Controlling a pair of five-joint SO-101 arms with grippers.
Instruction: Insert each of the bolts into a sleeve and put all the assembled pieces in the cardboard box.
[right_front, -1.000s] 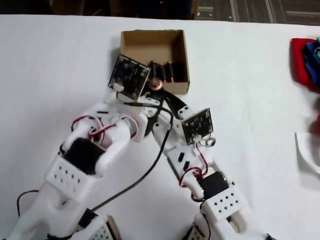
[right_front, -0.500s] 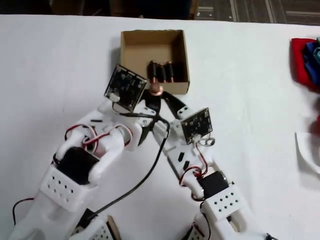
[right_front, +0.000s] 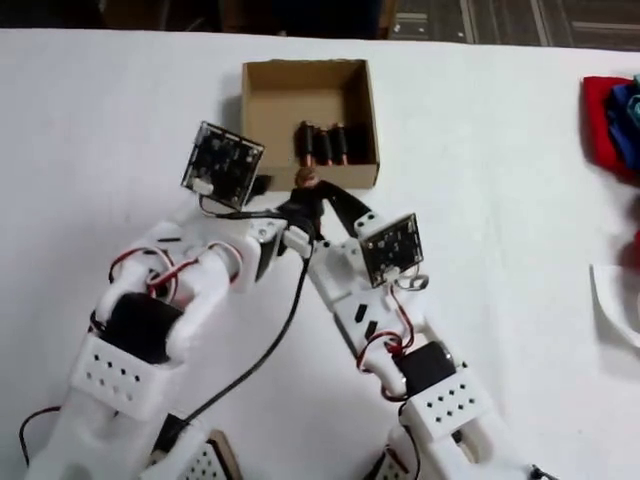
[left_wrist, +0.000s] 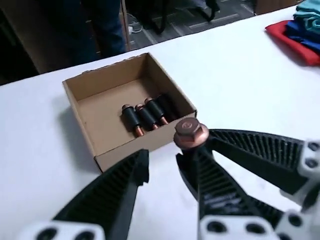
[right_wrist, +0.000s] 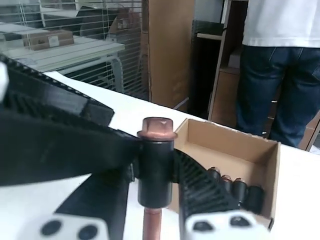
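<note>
**One More Piece Ready for the Box**

We saw the jaws of the right arm (right_front: 350, 288) shut tight on a black sleeve (right_wrist: 155, 175). A copper bolt (right_wrist: 157, 128) was pushed through it, with its head on top and its tip poking out below. The piece stood upright just outside the cardboard box (right_front: 268, 112), next to the wall nearest the arms. It hung above the tabletop (right_front: 500, 160) and was not in the box yet.

The jaws of the left arm (right_front: 185, 275) were open and held nothing. They were just beside the held piece, on the same side of the box. We could not tell if they touched it.

Inside the box, three finished pieces (right_front: 322, 143) lay side by side, close to that same wall.

We thought the joining was done for this bolt, and the putting-away step was in hand. Next, the right arm would need to lift the piece over the box's near wall. It would bring it above a bare bit of the box floor, and only then open its jaws. The wall was very near, so a low move could bump it. The left arm's open jaws would do well to keep out of the way.
</note>
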